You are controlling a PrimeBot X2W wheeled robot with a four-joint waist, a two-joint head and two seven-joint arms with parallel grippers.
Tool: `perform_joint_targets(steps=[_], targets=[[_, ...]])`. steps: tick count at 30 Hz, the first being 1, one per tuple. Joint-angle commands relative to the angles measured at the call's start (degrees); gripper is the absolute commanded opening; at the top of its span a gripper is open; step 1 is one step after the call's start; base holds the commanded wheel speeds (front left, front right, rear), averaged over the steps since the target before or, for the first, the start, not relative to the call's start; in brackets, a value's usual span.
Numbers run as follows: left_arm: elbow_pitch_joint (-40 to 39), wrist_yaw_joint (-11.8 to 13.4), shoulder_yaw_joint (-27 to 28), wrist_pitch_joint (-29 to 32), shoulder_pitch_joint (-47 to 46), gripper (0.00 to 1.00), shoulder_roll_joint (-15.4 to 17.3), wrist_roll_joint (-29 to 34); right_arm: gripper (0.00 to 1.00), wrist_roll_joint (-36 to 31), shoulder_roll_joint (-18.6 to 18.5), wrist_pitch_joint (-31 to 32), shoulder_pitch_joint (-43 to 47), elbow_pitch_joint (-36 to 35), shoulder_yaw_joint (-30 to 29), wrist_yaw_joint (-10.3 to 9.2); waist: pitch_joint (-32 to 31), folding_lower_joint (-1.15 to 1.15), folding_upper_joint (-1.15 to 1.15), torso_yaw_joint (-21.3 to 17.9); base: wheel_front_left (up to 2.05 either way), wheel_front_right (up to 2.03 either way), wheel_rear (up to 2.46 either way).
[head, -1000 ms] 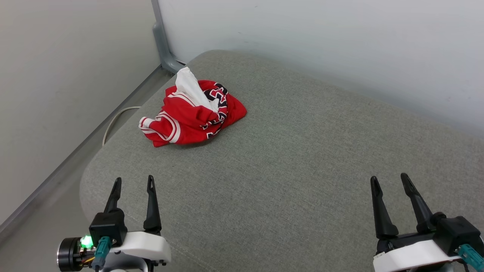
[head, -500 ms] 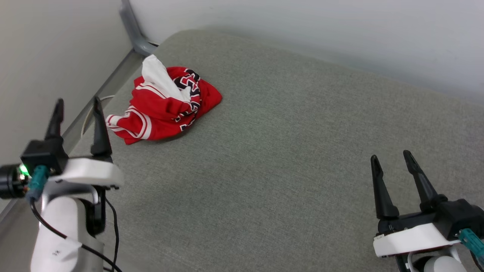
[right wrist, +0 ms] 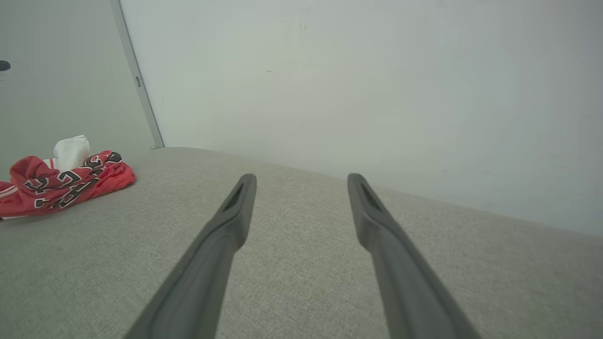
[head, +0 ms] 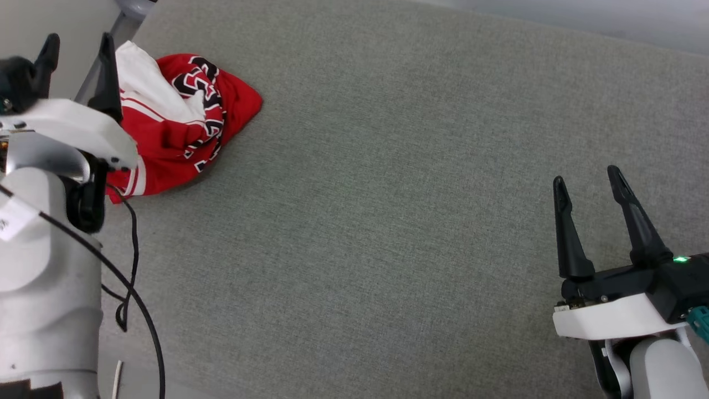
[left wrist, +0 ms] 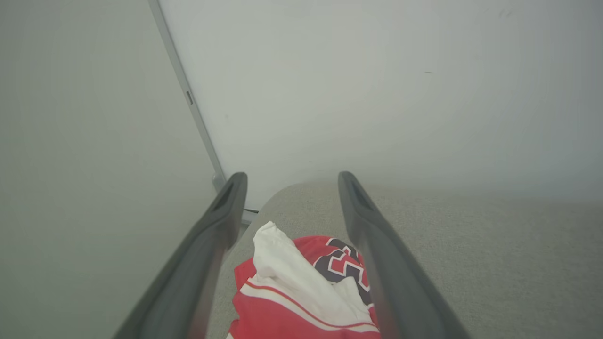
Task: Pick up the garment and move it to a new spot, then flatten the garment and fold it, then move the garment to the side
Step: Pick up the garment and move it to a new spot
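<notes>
The crumpled red jersey-style garment (head: pixel 183 127) with a white sleeve, striped trim and black white-outlined lettering lies bunched in a heap on the broad grey woven-fabric cushion (head: pixel 388 194), at the cushion's far left corner. The white sleeve sticks up on the side of the heap nearest the cushion's left edge, and the lettering is folded over along the top. From the right wrist the heap (right wrist: pixel 61 181) sits low against the cushion's far left rim, with a pale plain wall (right wrist: pixel 377 70) rising behind the cushion.

The left claw (head: pixel 78 40) hangs over the cushion's left edge, its two long dark fingers spread wide and pinching nothing. Its white housing covers the heap's near-left part in the head view. In its own wrist view the left claw (left wrist: pixel 292 176) frames the garment (left wrist: pixel 292 292) between the spread fingers, the tips pointing past it at the wall. Whether a finger touches the cloth cannot be told. A black cable (head: pixel 133 238) loops down from that arm over the cushion's left side.

The right claw (head: pixel 586 174) stands over the cushion's near right part, well apart from the garment, fingers likewise spread and empty. In its wrist view the right claw (right wrist: pixel 302 177) is above bare fabric.
</notes>
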Motion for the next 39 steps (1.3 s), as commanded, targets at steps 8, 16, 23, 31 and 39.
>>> perform_joint_targets(steps=[8, 16, 23, 31, 39], targets=[[5.3, -0.3, -10.2, 19.4, -8.0, 1.0, 6.1, -15.5, 1.0, -2.1, 0.1, -0.1, -3.5, -2.1, 0.2, -0.04, 6.3, -0.01, 0.0, -2.2, 0.0, 0.0, 0.0], [8.4, -0.3, -14.2, 33.5, -11.0, 1.0, 11.7, -23.4, 1.0, -3.3, 0.1, -0.1, -5.5, -3.5, 0.6, -0.04, 9.7, -0.01, 0.0, -3.9, 0.0, 0.0, 0.0], [10.4, -0.3, -16.2, 43.3, -12.0, 1.0, 14.1, -28.6, 1.0, -3.9, -0.1, -0.1, -7.0, -4.9, 0.7, -0.04, 12.7, -0.01, 0.0, -5.9, 0.0, 0.0, 0.0], [13.7, -0.3, -20.8, 48.6, -10.3, 1.0, 13.5, -31.6, 1.0, -4.2, -0.5, -0.1, -7.9, -6.2, 0.7, -0.04, 15.1, -0.01, 0.0, -7.0, 0.0, 0.0, 0.0], [17.4, -0.3, -26.5, 48.2, -8.7, 0.93, 13.0, -32.7, 1.0, -3.7, -0.3, -0.1, -7.8, -5.7, 0.9, -0.04, 14.5, -0.01, 0.0, -7.5, 0.0, 0.0, 0.0]])
